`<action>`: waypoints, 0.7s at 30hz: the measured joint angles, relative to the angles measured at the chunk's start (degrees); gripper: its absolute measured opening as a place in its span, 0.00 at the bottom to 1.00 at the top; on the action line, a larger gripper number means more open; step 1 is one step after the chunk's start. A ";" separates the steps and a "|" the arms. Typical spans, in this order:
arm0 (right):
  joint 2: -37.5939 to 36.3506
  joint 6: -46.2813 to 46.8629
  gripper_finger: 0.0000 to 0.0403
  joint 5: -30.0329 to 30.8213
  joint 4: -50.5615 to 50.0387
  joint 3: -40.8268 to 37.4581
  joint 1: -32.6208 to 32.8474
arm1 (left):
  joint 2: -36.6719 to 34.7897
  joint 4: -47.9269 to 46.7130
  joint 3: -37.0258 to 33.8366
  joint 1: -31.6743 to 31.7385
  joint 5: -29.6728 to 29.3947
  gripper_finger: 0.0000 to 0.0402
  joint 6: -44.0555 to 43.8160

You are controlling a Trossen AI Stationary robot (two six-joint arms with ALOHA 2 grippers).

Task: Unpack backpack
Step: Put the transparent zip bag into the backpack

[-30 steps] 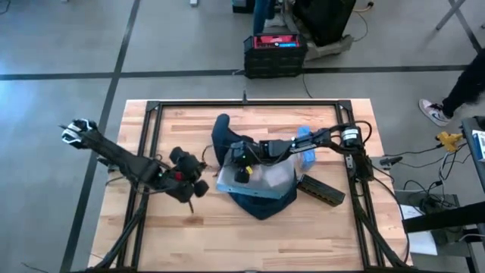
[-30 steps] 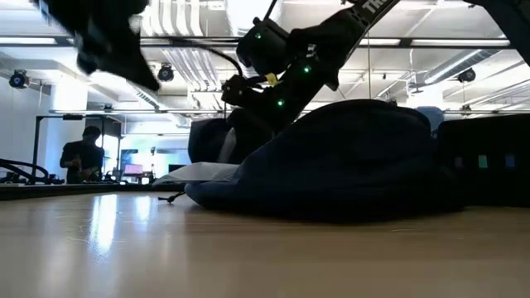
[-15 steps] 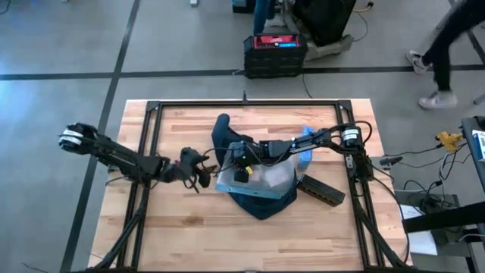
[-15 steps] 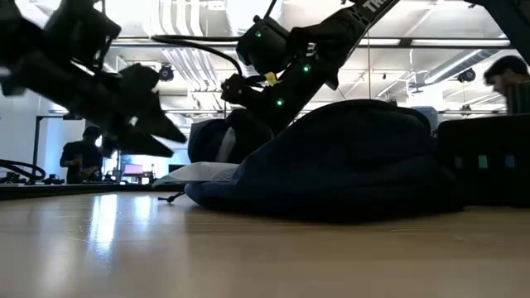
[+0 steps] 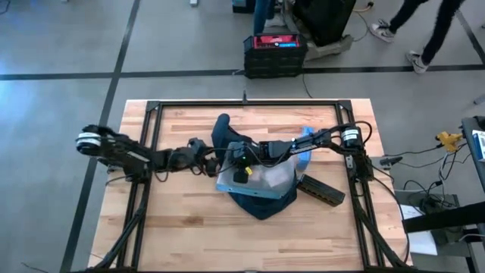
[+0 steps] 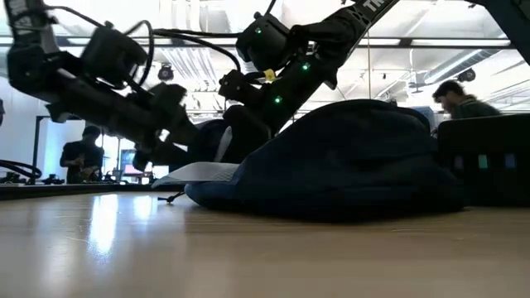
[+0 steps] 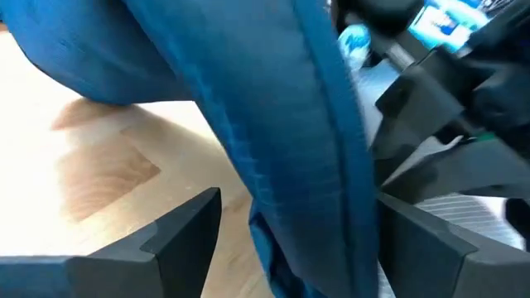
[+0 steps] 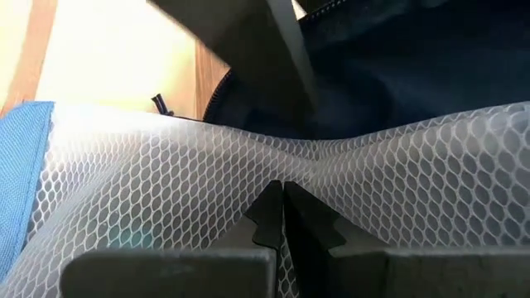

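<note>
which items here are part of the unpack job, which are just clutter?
In play:
- backpack, dark navy, mid-table
- mesh pouch on the backpack, right gripper shut on it
- left gripper, open around a blue backpack strap

Lying about:
- flat black bar beside the backpack
- black box with red top on the floor past the table

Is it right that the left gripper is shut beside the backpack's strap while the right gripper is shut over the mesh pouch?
Not quite. The left gripper is open, its fingers spread on either side of the backpack strap, as the left wrist view shows. The right gripper is indeed shut over the mesh pouch.
</note>
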 joint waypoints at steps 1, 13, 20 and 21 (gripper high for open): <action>-0.01 0.22 0.00 0.00 -0.12 0.00 0.00 | 0.91 0.13 0.62 0.17 0.06 0.67 0.32; -0.37 4.61 0.00 0.39 -0.85 0.07 -0.80 | -6.71 -0.45 1.68 -0.32 0.20 0.01 6.34; -0.37 7.37 0.00 7.08 0.05 0.20 -2.01 | -22.45 -8.87 2.44 -4.91 -2.00 0.00 12.22; -0.37 7.96 0.00 7.08 -0.06 0.20 -2.24 | -24.16 -11.23 2.64 -5.80 -2.98 0.00 12.40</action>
